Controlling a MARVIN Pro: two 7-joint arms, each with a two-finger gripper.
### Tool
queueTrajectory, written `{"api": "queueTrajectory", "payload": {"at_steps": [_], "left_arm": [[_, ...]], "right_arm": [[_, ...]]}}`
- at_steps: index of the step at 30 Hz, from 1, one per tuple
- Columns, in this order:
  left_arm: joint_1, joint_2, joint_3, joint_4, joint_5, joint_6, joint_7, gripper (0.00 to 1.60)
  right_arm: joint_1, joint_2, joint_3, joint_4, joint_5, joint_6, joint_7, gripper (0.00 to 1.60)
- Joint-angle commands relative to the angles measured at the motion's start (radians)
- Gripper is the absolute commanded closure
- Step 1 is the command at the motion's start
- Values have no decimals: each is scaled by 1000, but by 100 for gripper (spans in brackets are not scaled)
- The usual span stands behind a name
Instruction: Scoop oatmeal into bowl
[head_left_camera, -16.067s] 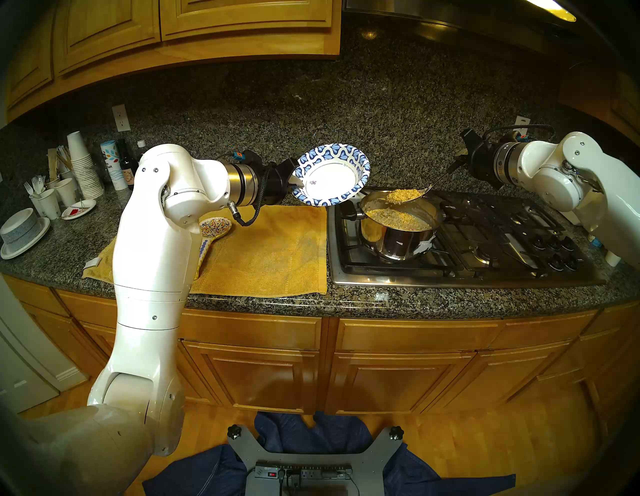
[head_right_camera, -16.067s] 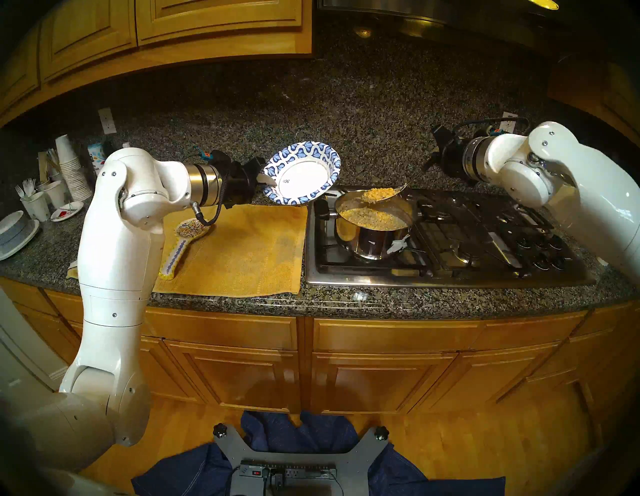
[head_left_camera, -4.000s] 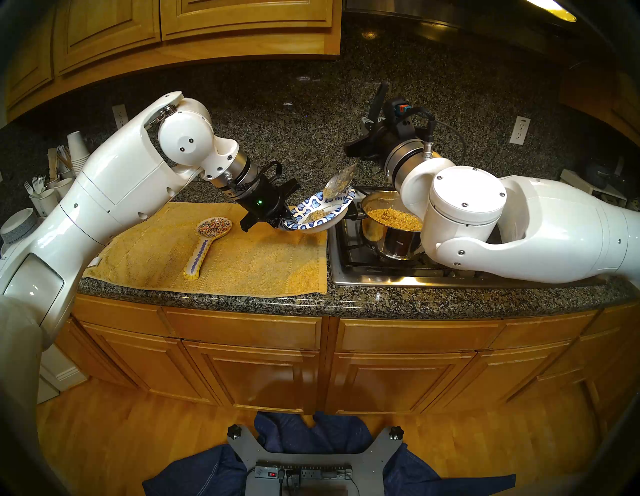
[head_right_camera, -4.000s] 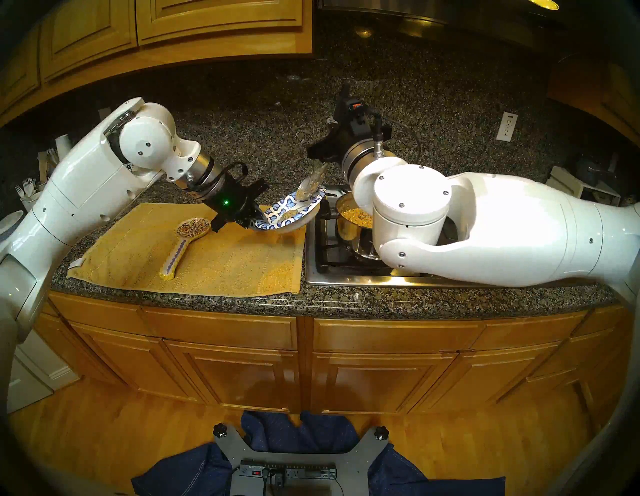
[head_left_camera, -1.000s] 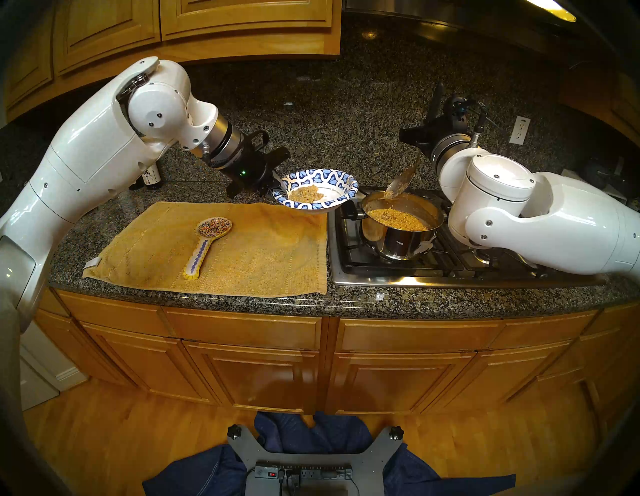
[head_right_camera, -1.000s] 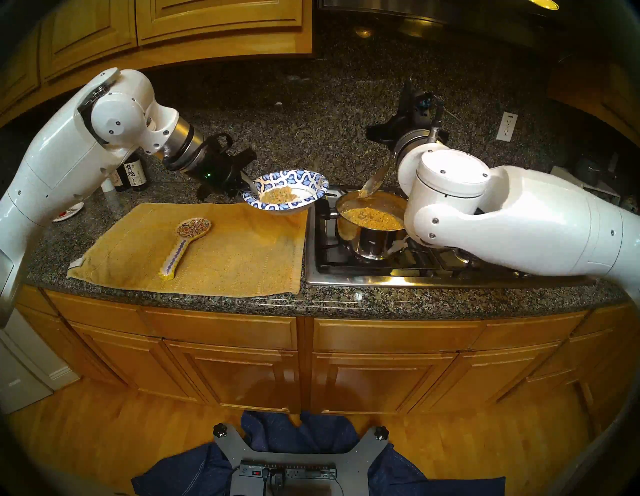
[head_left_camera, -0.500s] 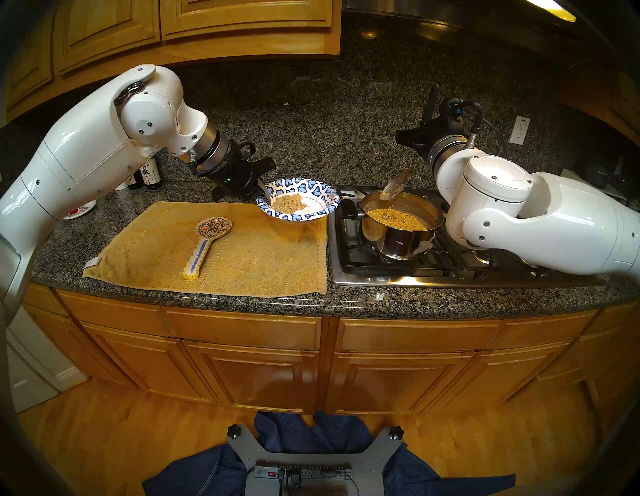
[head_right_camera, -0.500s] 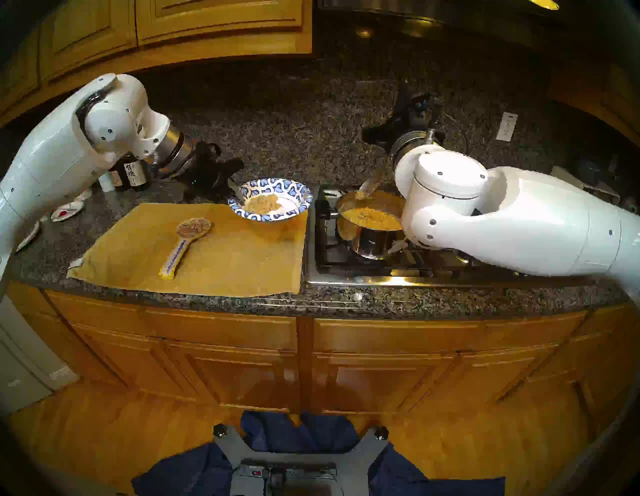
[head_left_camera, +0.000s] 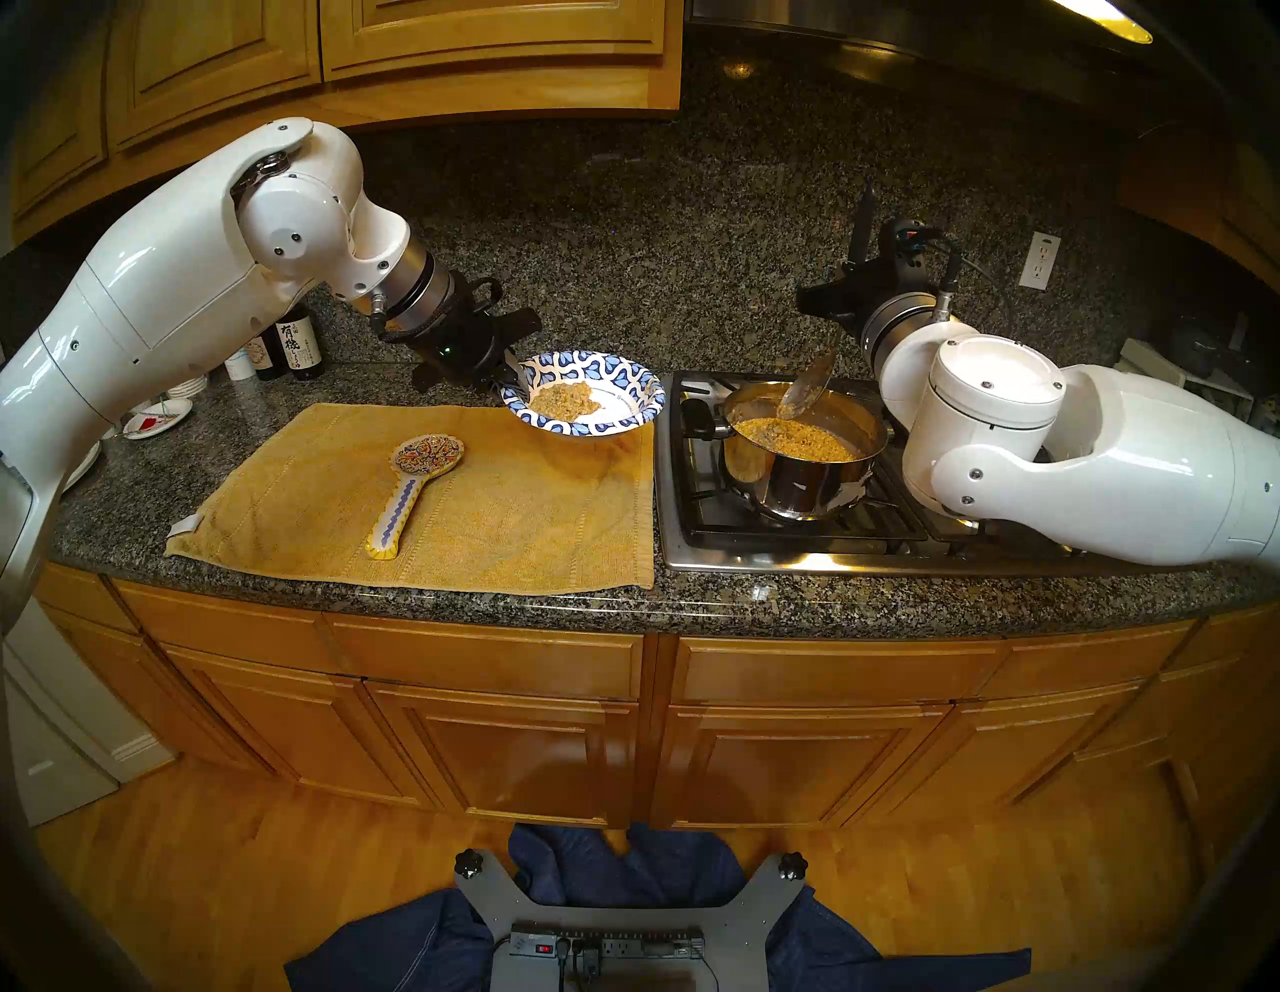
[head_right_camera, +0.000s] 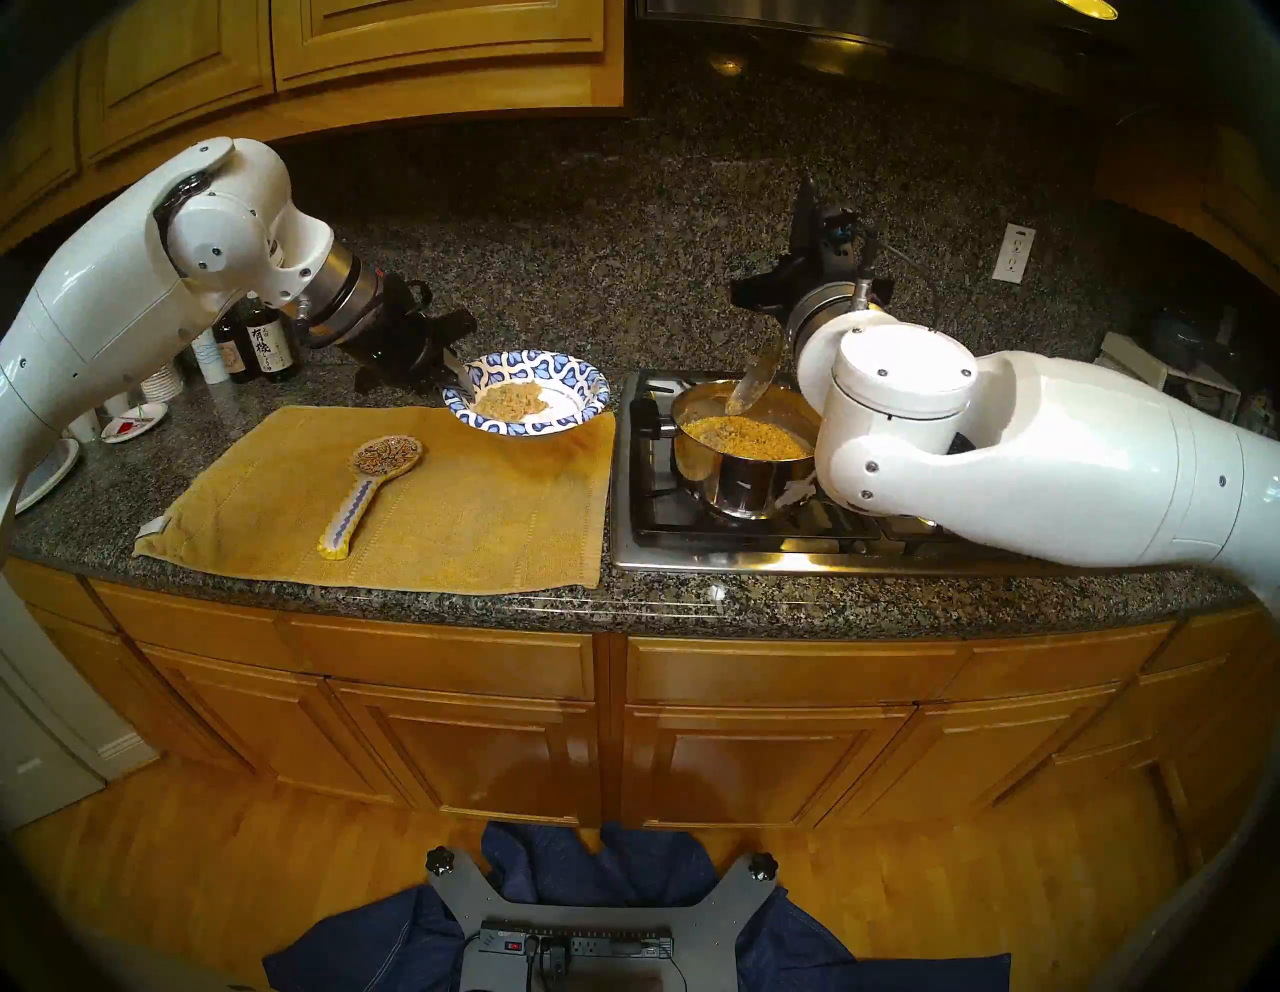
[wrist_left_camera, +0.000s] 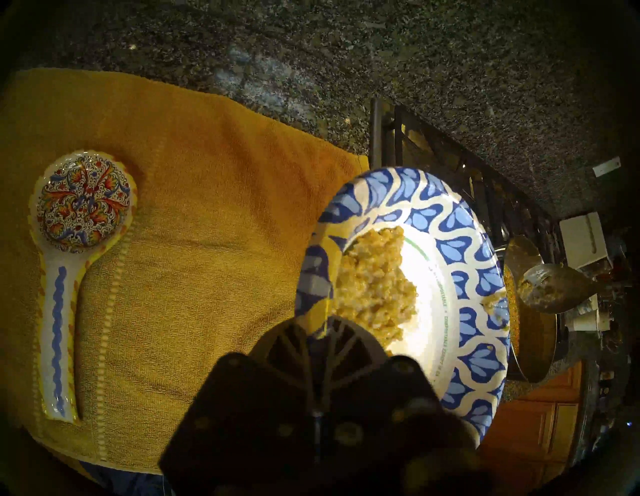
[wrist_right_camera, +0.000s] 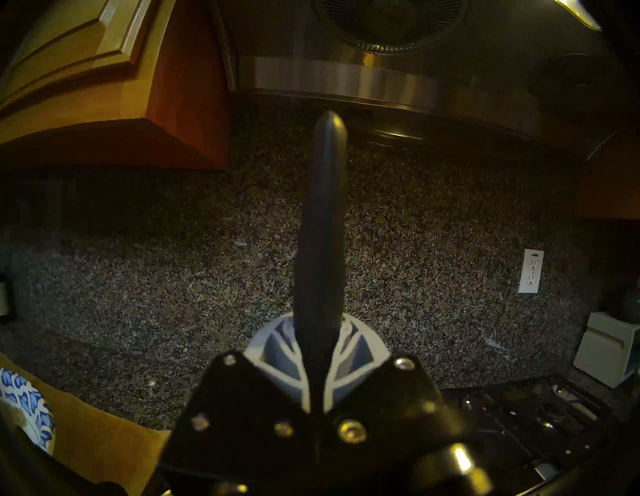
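Bowl level, opening upward

Both arms wear glossy white rounded shells dotted with small dark screws, each ending in a brushed-metal wrist ring. Black grippers follow: the left gripper shows a green light and a looped black cable, the right gripper pale ribbed fingers.
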Motion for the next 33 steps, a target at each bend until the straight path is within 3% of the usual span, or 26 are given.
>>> {"api": "queueTrajectory", "payload": {"at_steps": [1,3,18,33], "left_arm": [[-100,-5,9,2,-16,-3,111,160],[-111,-5,25,5,-20,-2,103,160],[-174,-7,103,19,-57,-7,104,160],[-270,-15,223,33,-102,-26,122,160]], "right_arm": [[45,22,-28,11,-158,57,-4,160],[50,24,-53,17,-222,82,-5,160],[47,36,-160,2,-486,132,8,160],[32,58,-229,-6,-601,100,50,160]]}}
